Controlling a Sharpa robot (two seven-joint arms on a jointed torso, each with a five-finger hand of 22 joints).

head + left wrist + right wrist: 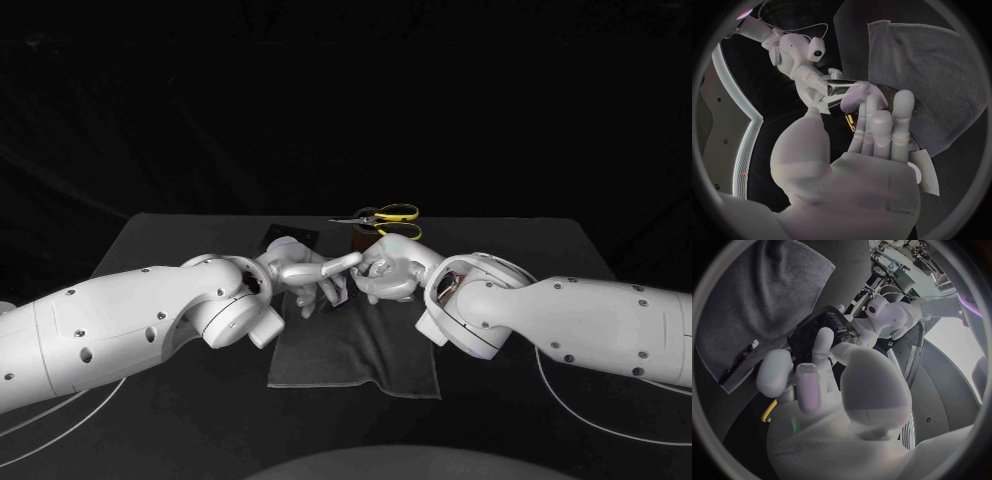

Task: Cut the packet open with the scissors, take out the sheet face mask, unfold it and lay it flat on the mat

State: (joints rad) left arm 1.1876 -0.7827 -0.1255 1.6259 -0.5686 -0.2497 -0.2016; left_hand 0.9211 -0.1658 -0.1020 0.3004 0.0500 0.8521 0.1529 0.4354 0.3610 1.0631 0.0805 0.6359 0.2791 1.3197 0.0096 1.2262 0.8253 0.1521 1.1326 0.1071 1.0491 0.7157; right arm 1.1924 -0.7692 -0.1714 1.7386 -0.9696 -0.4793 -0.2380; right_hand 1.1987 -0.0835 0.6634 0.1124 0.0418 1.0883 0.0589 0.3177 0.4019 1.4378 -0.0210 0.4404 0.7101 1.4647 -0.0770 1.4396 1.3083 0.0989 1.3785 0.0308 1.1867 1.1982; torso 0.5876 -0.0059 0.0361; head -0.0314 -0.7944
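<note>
Your left hand (pixel 304 271) is about to pinch one end of the packet (pixel 848 93) above the mat (pixel 353 350), and your right hand (pixel 387 269) pinches the other. It is likely light, slick and crinkly, so grip its sealed edges. The scissors (pixel 387 220) lie behind.

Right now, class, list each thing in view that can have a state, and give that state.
grey cloth mat: spread out on the black table
left hand: part open, about to close on the dark shiny packet
right hand: grips the same packet
dark shiny packet: held over the mat
yellow-handled scissors: lying unheld on a brown cup
</note>
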